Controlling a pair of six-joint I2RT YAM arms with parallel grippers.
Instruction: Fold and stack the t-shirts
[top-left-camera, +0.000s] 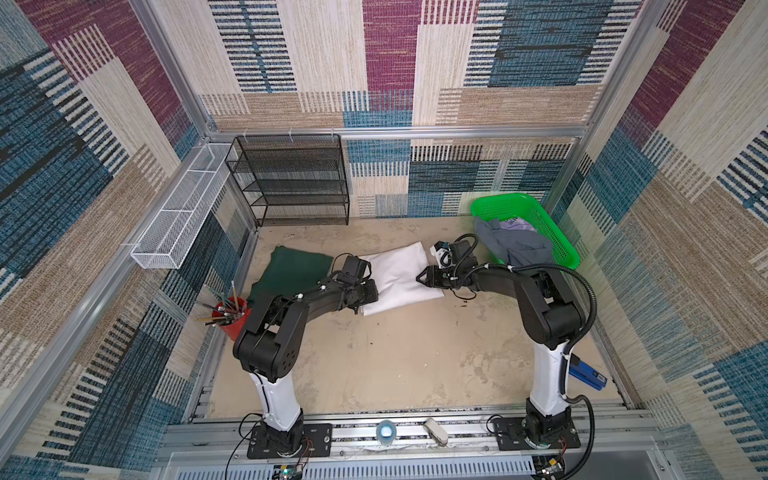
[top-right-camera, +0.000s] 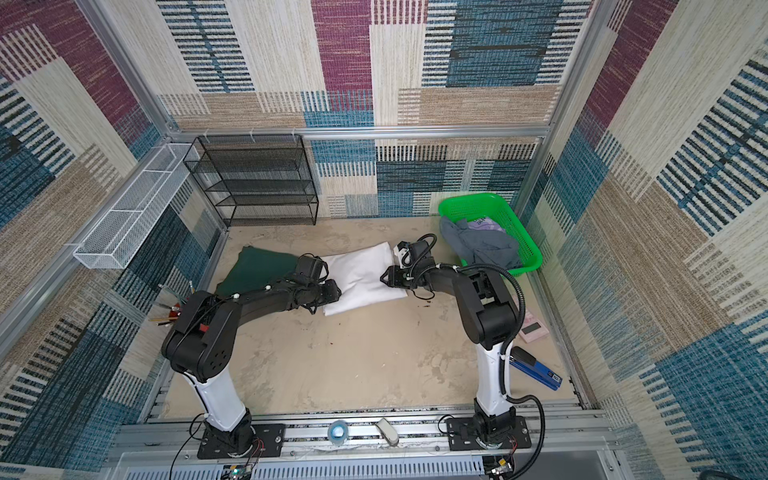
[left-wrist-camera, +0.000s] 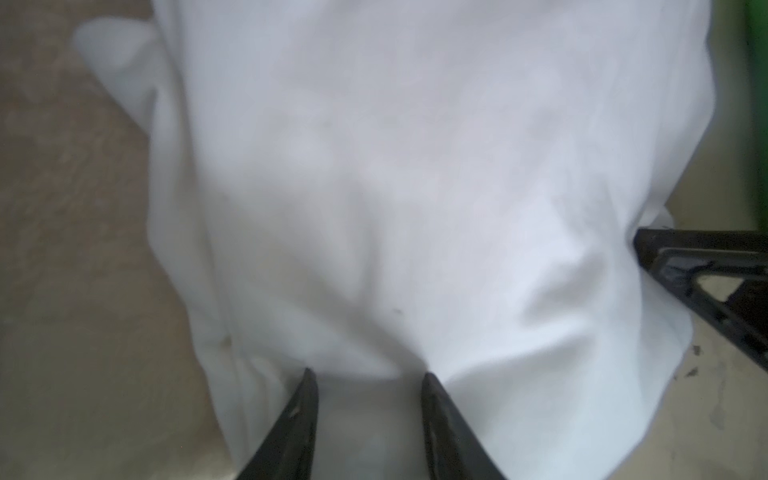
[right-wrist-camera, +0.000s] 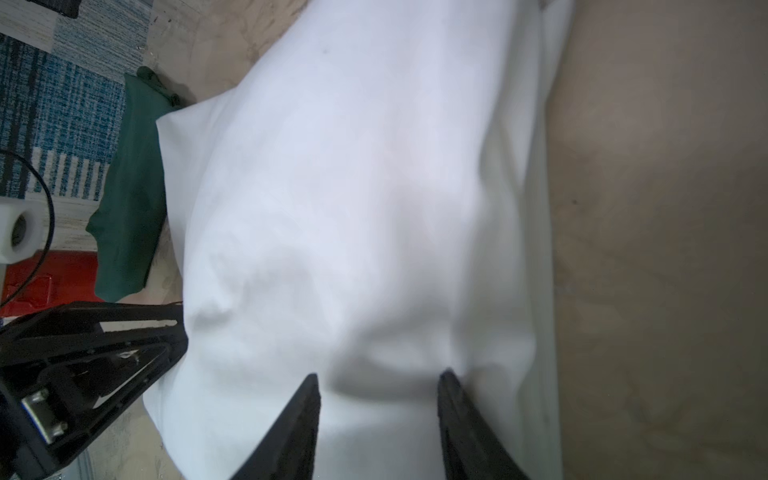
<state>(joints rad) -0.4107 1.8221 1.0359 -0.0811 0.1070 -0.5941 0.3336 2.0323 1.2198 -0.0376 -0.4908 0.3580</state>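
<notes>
desk (top-left-camera: 374, 365): beige, stained surface inside a frame with carpet-patterned walls; both arms reach in from the near rail.

black mesh rack (top-left-camera: 295, 178): stands upright against the back wall, left of centre. white wire tray (top-left-camera: 178, 216): hangs along the left wall.

white t-shirt (top-left-camera: 399, 274): the largest cloth. it lies folded into a puffy oblong on the desk in the middle, slanted, between the two pincers in both top views.

green basket (top-left-camera: 552, 237): far right corner of the desk, tilted. grey t-shirt (top-left-camera: 511, 245): crumpled, lying in the basket and spilling over its near rim, lilac patch facing up.

dark green t-shirt (top-left-camera: 291, 270): folded flat on the desk left of the white one. the left arm covers the place where they meet, so whether they touch is not readable.

left pincer (left-wrist-camera: 369, 376): at the left end of the white t-shirt. jaws part-way apart, tips pressed into the cloth, creases running toward them. i cannot tell if the cloth is clamped.

right pincer (right-wrist-camera: 378, 376): at the right end of the same shirt. jaws part-way apart, a shadowed fold of white cloth between the tips. grip likewise not readable.

red cup (top-left-camera: 232, 320): full of pencils, at the desk's left edge beside the left arm.

blue stapler (top-left-camera: 586, 374): near right edge of the desk.
</notes>
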